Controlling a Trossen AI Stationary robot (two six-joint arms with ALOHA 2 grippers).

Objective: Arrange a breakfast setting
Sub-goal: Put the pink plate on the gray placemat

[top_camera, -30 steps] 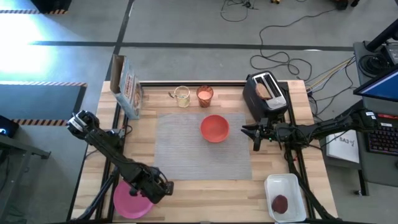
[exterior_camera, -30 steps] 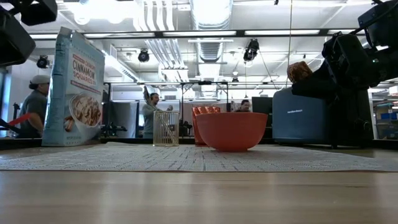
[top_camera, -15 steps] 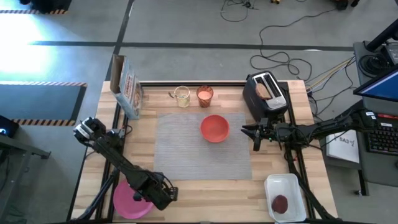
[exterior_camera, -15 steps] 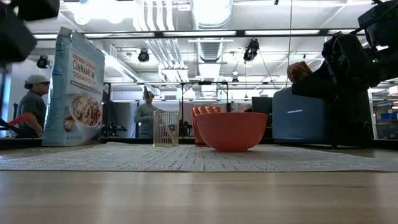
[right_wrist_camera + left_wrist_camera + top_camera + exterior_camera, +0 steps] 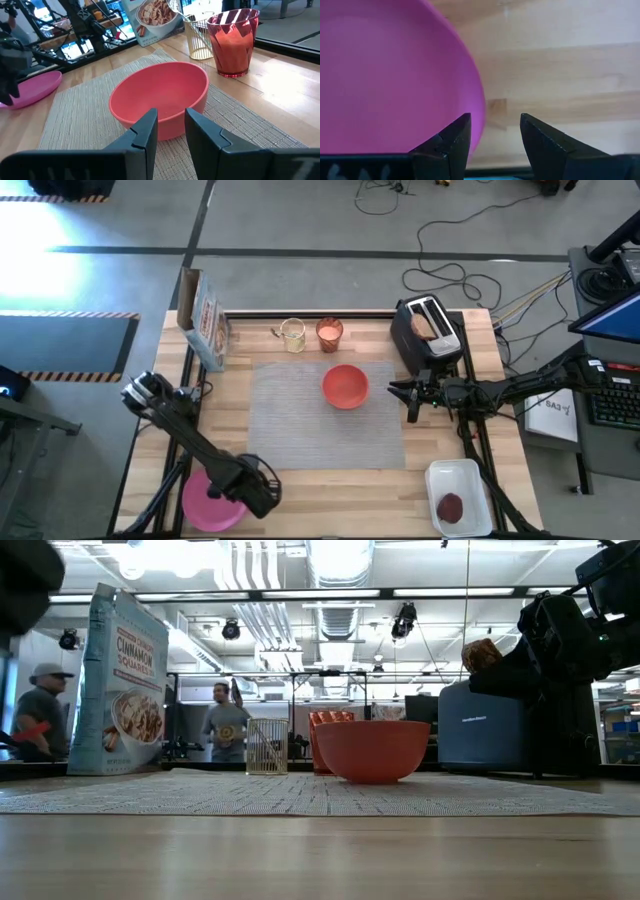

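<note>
- Pale wooden planks make up the worktop, with concrete floor around it and an open workshop beyond, where people stand far behind the cereal box.
- Left gripper hangs over the worktop's near left corner, right at the rim of the round pink plate; in the left wrist view its fingers are spread apart, with the smooth, glossy plate edge just beside one fingertip and bare wood under the gap. Nothing is held.
- Right gripper waits at the right edge of the grey woven placemat, in front of the black toaster; its fingers stand slightly apart with nothing between them.
- Just ahead of the right gripper sits the smaller red bowl, round and matte, resting on the coarse rectangular placemat.
- Beyond the bowl, off the mat, stand the clear glass of orange drink and, beside it, a gold wire-mesh cup.
- A toast slice pokes out of the toaster slot.
- A dark red patty, flat and round, lies in a white rectangular tray well apart from both grippers, at the near right corner.
</note>
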